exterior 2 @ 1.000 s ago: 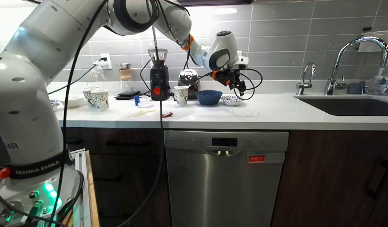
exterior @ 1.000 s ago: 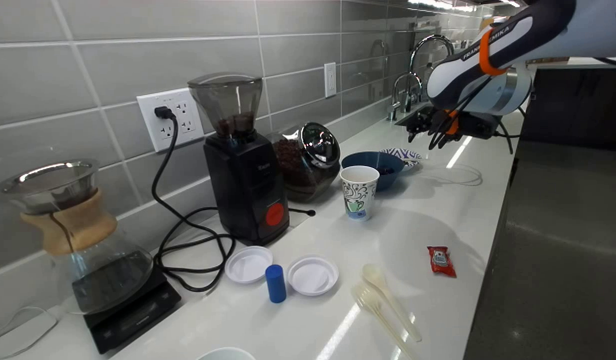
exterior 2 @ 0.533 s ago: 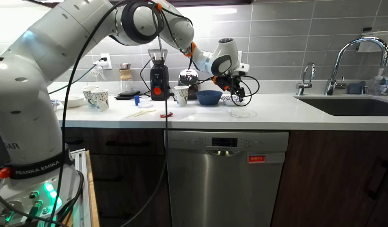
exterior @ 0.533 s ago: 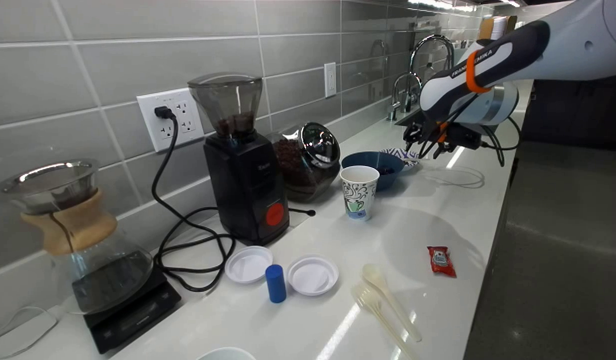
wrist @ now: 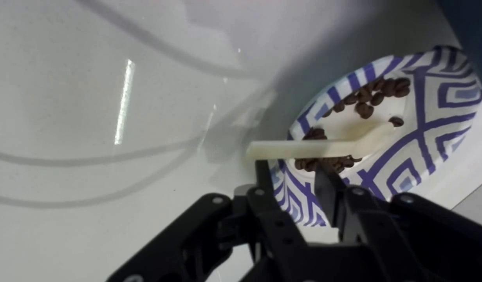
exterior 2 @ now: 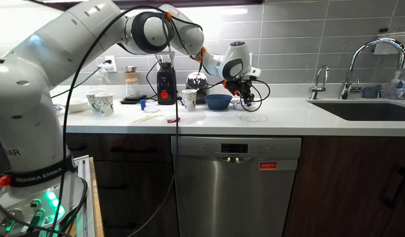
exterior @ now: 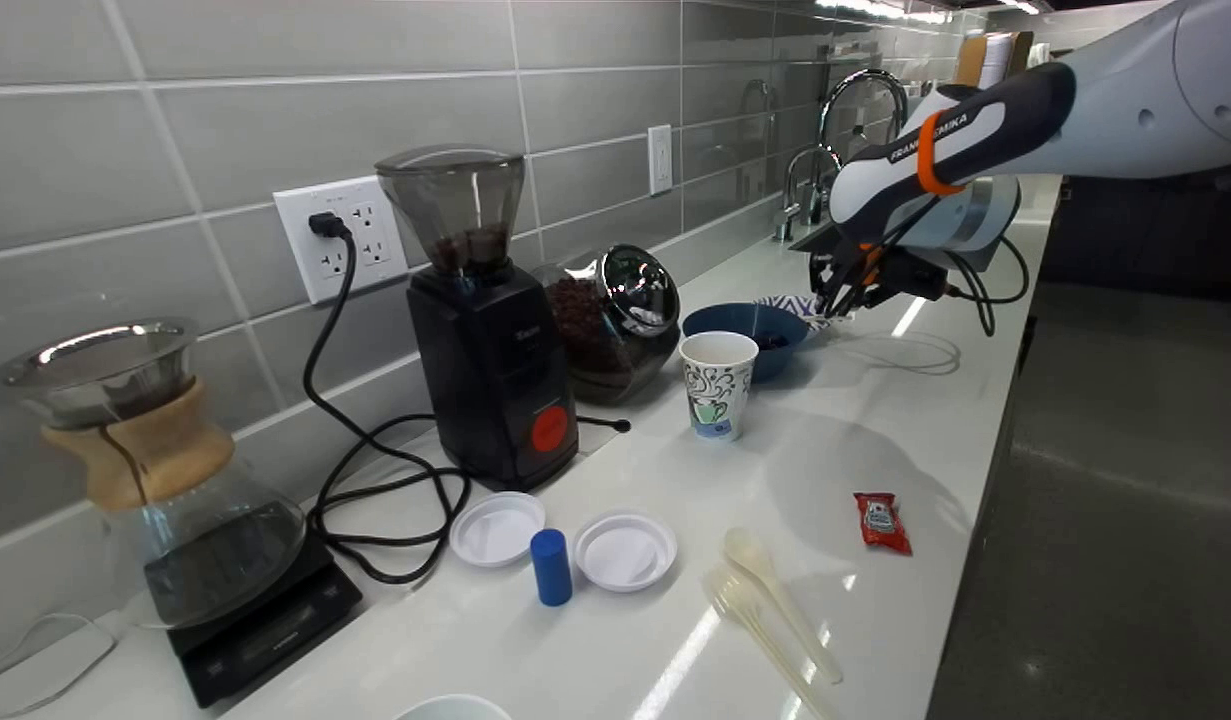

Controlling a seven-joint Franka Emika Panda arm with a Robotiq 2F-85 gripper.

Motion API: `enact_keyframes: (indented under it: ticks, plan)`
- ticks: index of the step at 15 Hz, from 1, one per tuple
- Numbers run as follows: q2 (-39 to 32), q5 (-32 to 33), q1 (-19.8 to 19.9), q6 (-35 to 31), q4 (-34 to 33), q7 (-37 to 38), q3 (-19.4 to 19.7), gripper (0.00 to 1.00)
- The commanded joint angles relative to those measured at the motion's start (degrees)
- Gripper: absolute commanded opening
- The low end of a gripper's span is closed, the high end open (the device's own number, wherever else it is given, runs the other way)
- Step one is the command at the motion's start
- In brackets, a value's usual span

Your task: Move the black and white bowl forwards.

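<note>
The black and white bowl, a shallow white dish with dark purple-blue patterning [wrist: 432,125], holds brown beans [wrist: 389,87]. A cream plastic utensil [wrist: 299,150] rests in it, its handle reaching over the rim. At the bowl's near side my gripper [wrist: 293,170] is partly open. One finger stands outside the rim and the other over the inside, with a gap still showing between them. In both exterior views the gripper [exterior: 833,303] hides part of the bowl [exterior: 787,304]. Whether either finger touches the wall, I cannot tell.
A deep blue bowl [exterior: 740,330] stands right beside the patterned one. Close to it are a paper cup [exterior: 717,390], a jar of beans [exterior: 600,330] and a coffee grinder [exterior: 495,370]. A red packet [exterior: 883,523] lies nearer the counter edge. The sink [exterior 2: 363,110] lies farther along.
My gripper has come down to the patterned bowl, and its fingers have drawn closer together around the rim. The bowl shows no clear movement.
</note>
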State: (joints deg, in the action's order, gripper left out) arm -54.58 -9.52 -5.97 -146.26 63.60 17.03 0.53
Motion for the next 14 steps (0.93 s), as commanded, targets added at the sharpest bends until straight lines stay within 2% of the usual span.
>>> enact_keyframes:
  ticks: [1, 5, 6, 7, 14]
  plan:
    - [-2.5, 1.5, -0.8, 2.9, -4.8, 2.8, 1.2, 0.16]
    - [-1.9, 1.8, -0.6, 6.1, -4.4, 3.6, 1.7, 0.03]
    - [-1.2, 1.2, -0.1, 7.1, -4.0, 3.1, 0.9, 0.04]
    - [-0.4, 1.3, 0.3, 7.7, -3.4, 1.8, 0.6, 0.00]
    - [7.0, 1.1, 4.4, 7.7, 5.8, -6.6, -0.5, 0.01]
